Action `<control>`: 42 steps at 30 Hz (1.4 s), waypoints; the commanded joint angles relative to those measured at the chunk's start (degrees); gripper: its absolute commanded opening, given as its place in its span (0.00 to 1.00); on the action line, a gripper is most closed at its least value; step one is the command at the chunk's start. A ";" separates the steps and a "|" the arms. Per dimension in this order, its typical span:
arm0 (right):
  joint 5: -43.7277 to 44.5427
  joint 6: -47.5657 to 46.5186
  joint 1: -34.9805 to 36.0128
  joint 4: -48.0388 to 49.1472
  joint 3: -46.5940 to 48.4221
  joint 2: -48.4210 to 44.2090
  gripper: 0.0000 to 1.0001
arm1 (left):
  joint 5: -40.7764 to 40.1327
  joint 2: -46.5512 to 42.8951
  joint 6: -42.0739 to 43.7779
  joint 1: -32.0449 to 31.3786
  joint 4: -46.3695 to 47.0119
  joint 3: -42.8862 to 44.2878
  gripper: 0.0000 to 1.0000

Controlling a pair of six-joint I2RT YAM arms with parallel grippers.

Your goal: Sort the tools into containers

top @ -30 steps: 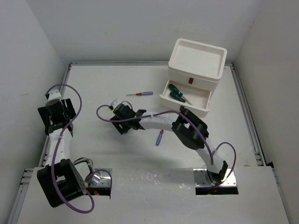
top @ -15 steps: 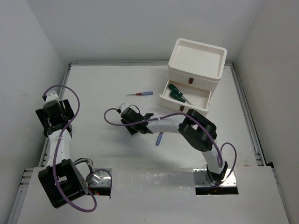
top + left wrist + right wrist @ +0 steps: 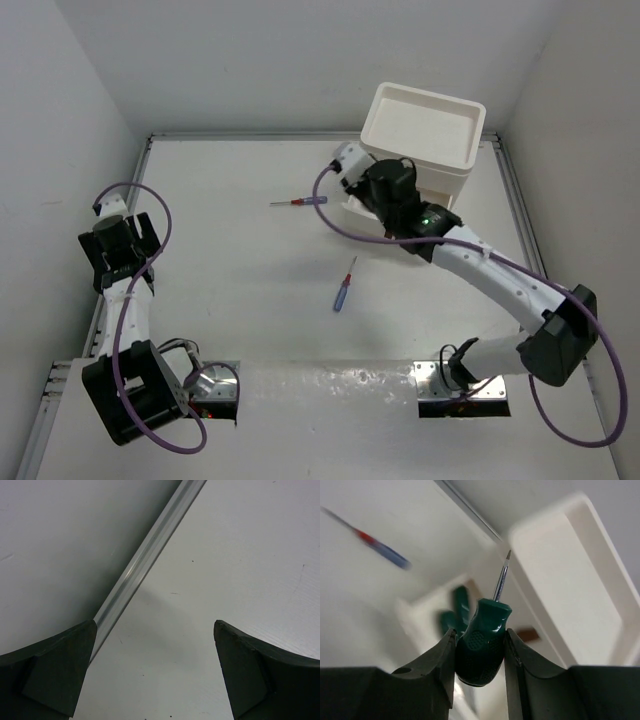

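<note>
Looking nearest the bases, you find your left end effector (image 3: 154, 625) released, its jaws spread over the surface (image 3: 235, 550) beside a metal rail (image 3: 145, 560). Mid-surface lies a blue-and-red screwdriver (image 3: 343, 285). Farther on, your right end effector (image 3: 479, 652) is grasping the stubby green screwdriver (image 3: 487, 622) by its handle, over the open drawer (image 3: 420, 605) of the white drawer stack (image 3: 476, 135), where two green screwdrivers (image 3: 461, 600) lie. Another thin screwdriver (image 3: 300, 202) lies just left of it.

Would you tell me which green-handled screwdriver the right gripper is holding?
The stubby screwdriver, clamped in the right gripper; the other two lie in the open drawer.
</note>
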 commanded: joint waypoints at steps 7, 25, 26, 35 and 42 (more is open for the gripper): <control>8.08 -11.81 -12.73 -2.31 -10.78 1.07 0.00 | 2.05 -1.00 0.83 0.53 1.72 -0.30 1.00; 4.41 12.32 -15.55 -11.89 -1.12 -8.14 0.22 | 3.55 -0.65 1.18 0.44 1.37 -0.21 1.00; 1.96 17.92 -15.64 -10.58 -3.91 -9.12 0.10 | 3.55 -0.56 1.18 0.53 1.46 -0.21 1.00; -9.93 37.30 -11.52 6.90 -28.17 -11.93 0.00 | 4.33 -0.56 1.53 0.53 1.10 -0.21 1.00; -2.30 40.74 -8.52 15.71 -36.80 -13.88 0.00 | 4.78 0.23 1.71 0.53 1.02 -0.03 1.00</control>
